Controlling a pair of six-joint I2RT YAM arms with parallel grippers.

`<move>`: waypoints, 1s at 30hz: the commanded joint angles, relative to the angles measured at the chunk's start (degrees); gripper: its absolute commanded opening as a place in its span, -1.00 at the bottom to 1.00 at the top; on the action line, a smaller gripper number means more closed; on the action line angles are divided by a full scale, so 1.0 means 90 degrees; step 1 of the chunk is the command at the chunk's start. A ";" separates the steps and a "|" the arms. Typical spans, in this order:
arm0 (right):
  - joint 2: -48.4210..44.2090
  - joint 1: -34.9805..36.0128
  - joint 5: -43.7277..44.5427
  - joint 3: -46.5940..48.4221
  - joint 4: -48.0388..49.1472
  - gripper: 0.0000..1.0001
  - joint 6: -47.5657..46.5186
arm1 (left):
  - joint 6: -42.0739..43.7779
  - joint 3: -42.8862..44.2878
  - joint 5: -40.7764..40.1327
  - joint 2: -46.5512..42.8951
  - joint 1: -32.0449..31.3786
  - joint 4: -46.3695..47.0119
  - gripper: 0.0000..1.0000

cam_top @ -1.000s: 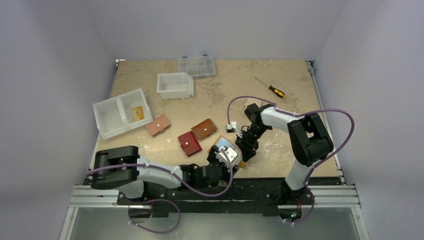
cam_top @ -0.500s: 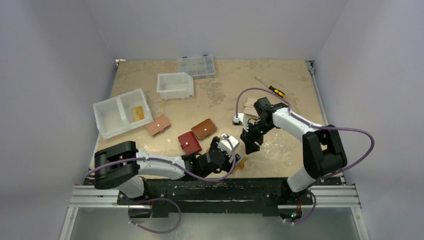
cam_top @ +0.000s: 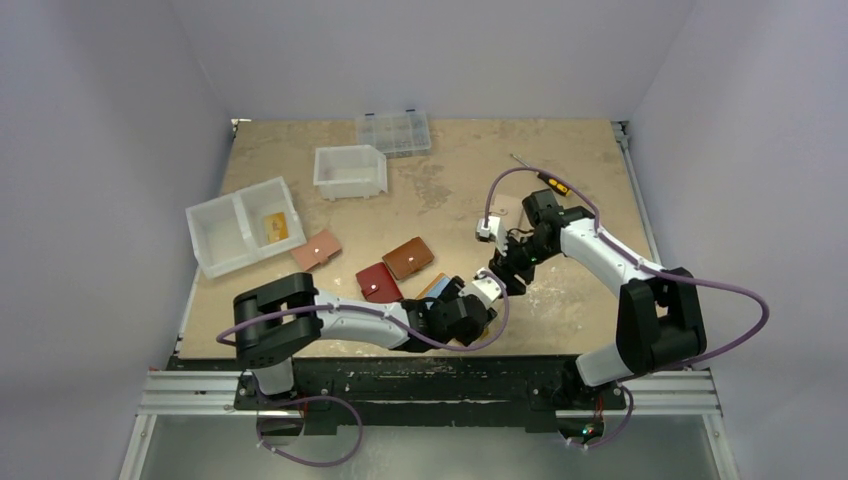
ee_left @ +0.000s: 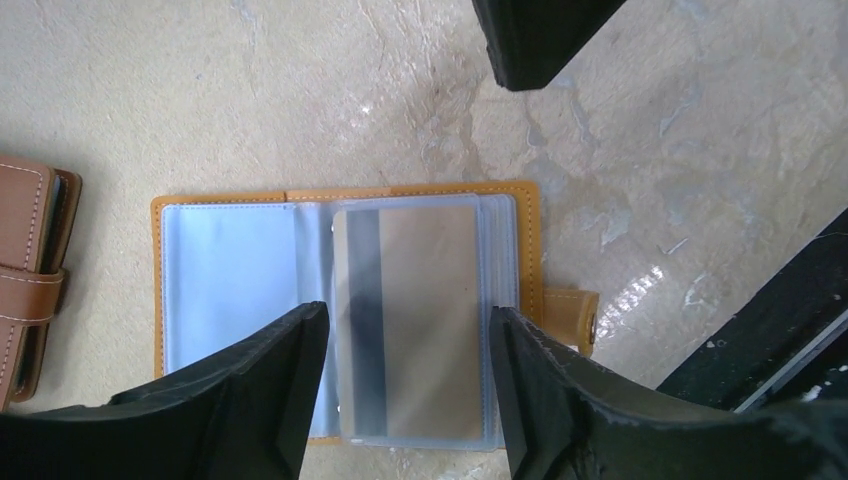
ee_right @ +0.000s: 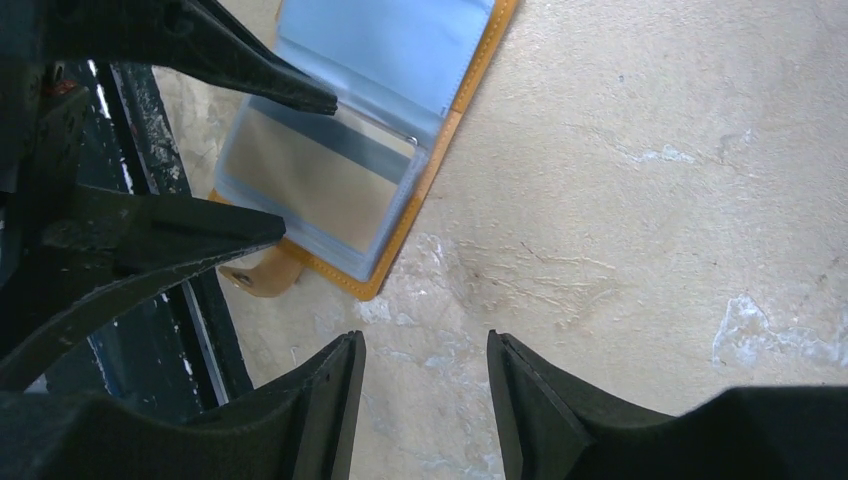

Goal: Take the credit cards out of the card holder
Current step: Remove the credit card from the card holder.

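My left end effector [ee_left: 405, 320] straddles the card holder [ee_left: 240, 290] lying open on the bench [ee_left: 200, 100], right end effector [ee_right: 425, 345] beside it, both open and empty; I'd pinch the stiff, slick credit card [ee_left: 425, 300] by its edge.

The card holder [ee_left: 528, 250] is stitched mustard leather with cloudy, glossy plastic sleeves [ee_left: 230, 280]; the desk [ee_left: 300, 90] looks scuffed, faintly shiny

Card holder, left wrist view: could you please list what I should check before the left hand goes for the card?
1. Card holder lying open on the table: ok.
2. Striped card in view inside its clear sleeve: ok.
3. Left hand open, astride the card: ok.
4. Right hand open, empty, off the holder: ok.
5. Card loose enough to slide out: cannot tell.
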 commanded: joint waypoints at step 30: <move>-0.0161 -0.0200 -0.0186 -0.0018 -0.0058 0.09 -0.0156 | -0.0283 -0.0134 0.1413 0.0206 0.0730 0.0074 0.28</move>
